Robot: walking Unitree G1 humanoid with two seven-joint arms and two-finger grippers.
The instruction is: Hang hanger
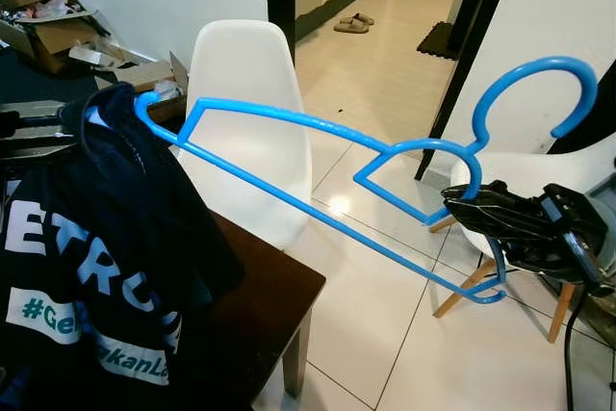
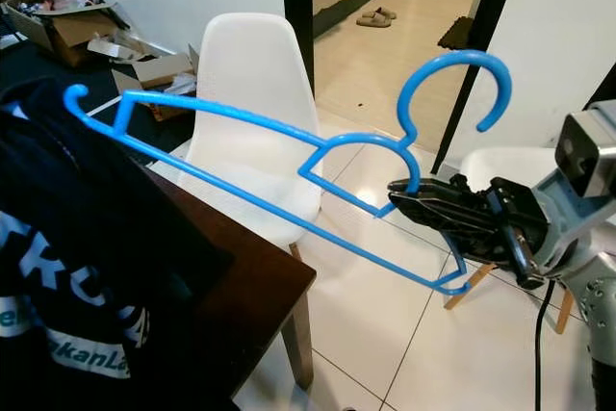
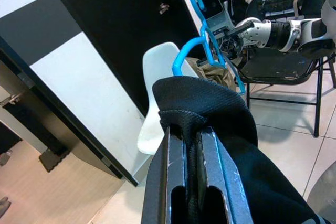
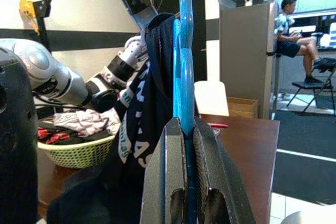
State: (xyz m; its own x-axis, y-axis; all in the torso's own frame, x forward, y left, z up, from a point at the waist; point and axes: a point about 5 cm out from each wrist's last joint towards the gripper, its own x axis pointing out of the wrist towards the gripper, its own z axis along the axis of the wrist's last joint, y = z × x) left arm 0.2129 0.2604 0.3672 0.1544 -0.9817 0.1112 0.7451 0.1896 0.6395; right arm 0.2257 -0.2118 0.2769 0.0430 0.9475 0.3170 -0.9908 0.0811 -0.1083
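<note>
Hanger tip beside dark shirt

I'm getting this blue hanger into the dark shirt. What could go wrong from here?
1. The right tool holds the blue hanger near its neck, far from the end beside the dark shirt; that long lever may twist or slip in the grip.
2. The left tool pinches only a fold of fabric at the collar, so a pull might drag the shirt free.
3. The hanger's far end spans the white chair and wooden table; swinging it may snag either.
</note>
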